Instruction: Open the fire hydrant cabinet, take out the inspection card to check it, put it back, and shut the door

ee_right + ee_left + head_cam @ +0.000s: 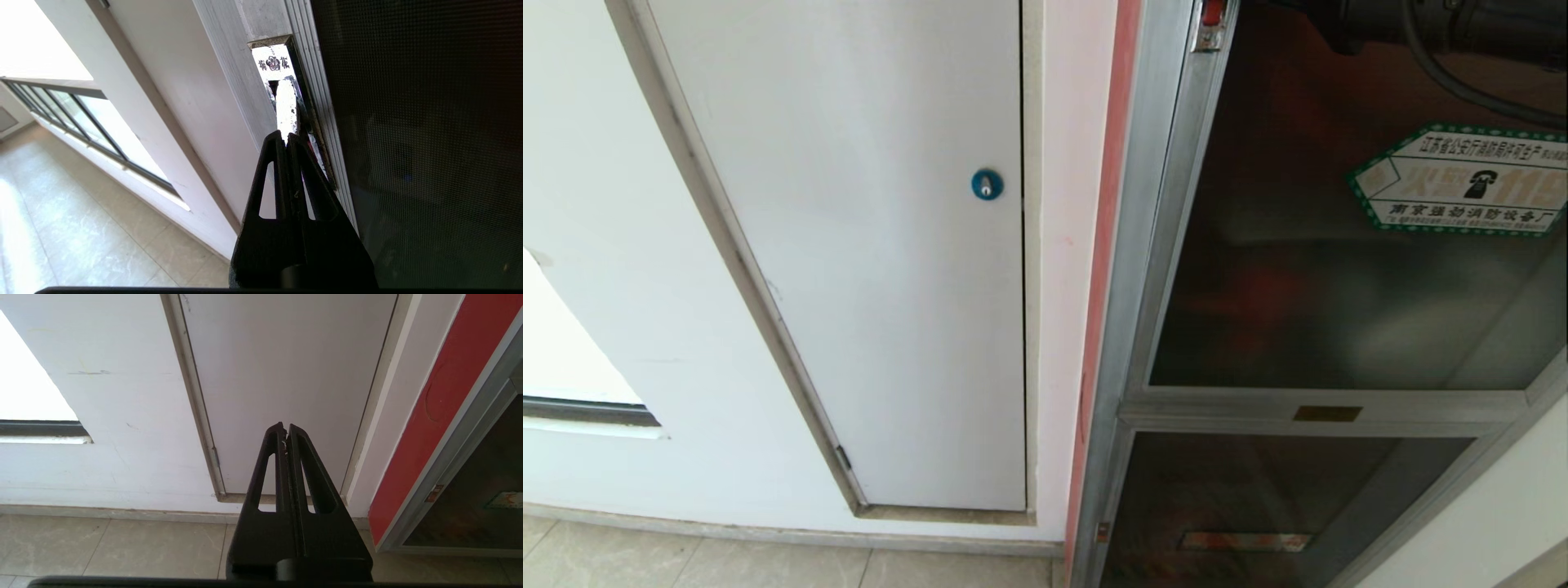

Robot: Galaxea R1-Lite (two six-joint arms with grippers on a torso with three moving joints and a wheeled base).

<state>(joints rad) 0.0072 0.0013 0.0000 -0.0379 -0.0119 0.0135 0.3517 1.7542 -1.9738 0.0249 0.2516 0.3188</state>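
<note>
Starting at the far left of the head view: bright window opening (556, 343) cut into the white wall (621, 245), dark sill under it, pale floor tiles (686, 563) along the bottom. Next over, plain white panel (866, 261) in a thin frame, small blue round lock (987, 184) near its right edge, hinge low on its left edge. Then a strip of pale wall and a red edge band (1104, 245) running top to bottom.

Hanging low and parked before the white panel's lower part, seen from its own wrist camera: left gripper (285, 430), fingers pressed together, holding nothing.

Further right, fire hydrant cabinet (1131, 286) with its silver metal frame, closed. Filling the upper frame, the door (1298, 269): dark tinted glass, red shapes dimly visible behind, green-edged white hexagonal sticker (1462, 181) at upper right. Below the door, small brass plate (1327, 413) on the crossbar, then a smaller lower glass panel (1258, 506).

Sitting at the door's left frame edge: right gripper (286, 139), fingers shut tight with nothing between them, tips just at the shiny metal latch (286, 102) set in a recess of the frame; contact cannot be told. Black arm and cable visible across the top right of the head view.

Inspection card not visible in any view.
</note>
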